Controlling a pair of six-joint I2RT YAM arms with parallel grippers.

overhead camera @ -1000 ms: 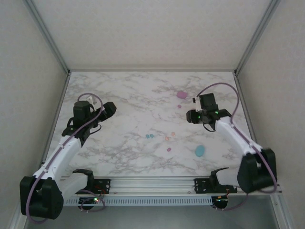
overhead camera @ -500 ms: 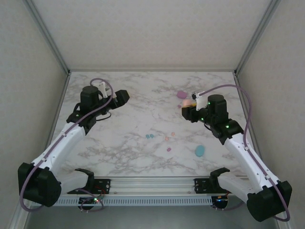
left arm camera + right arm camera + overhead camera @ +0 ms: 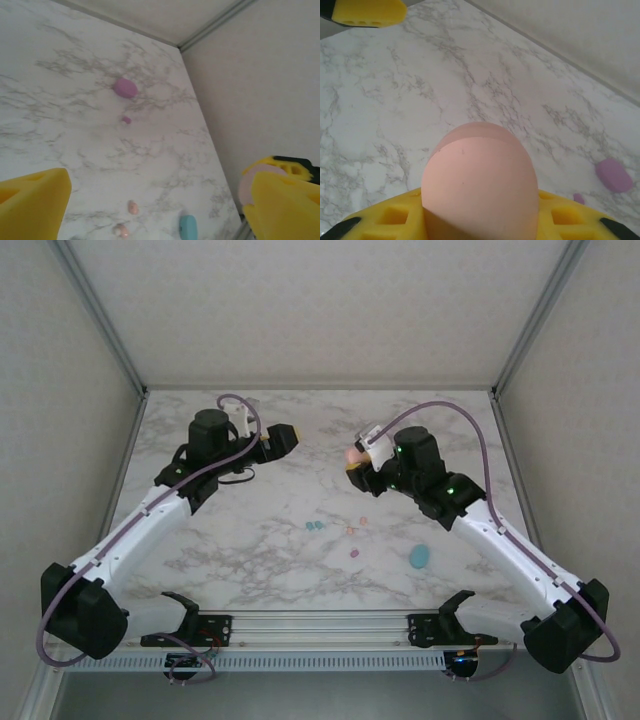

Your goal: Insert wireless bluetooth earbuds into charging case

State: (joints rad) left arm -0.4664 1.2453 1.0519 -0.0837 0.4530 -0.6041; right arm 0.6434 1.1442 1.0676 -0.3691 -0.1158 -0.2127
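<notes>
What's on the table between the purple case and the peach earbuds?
A small purple earbud, near the purple case; the table from there to the peach earbuds is bare, as the left wrist view shows.

1. You are looking down on a white marble-patterned tabletop (image 3: 250,550) with grey veins, filling the middle of the top view.
2. Pale, finely speckled walls close it in: a back wall (image 3: 320,310) across the top of the frame, a left wall (image 3: 50,440) and a right wall (image 3: 590,440).
3. Grey metal posts (image 3: 100,315) run diagonally down your upper left and upper right corners.
4. A slotted metal rail (image 3: 320,625) lines the bottom edge.
5. Your light is soft and even.
</notes>
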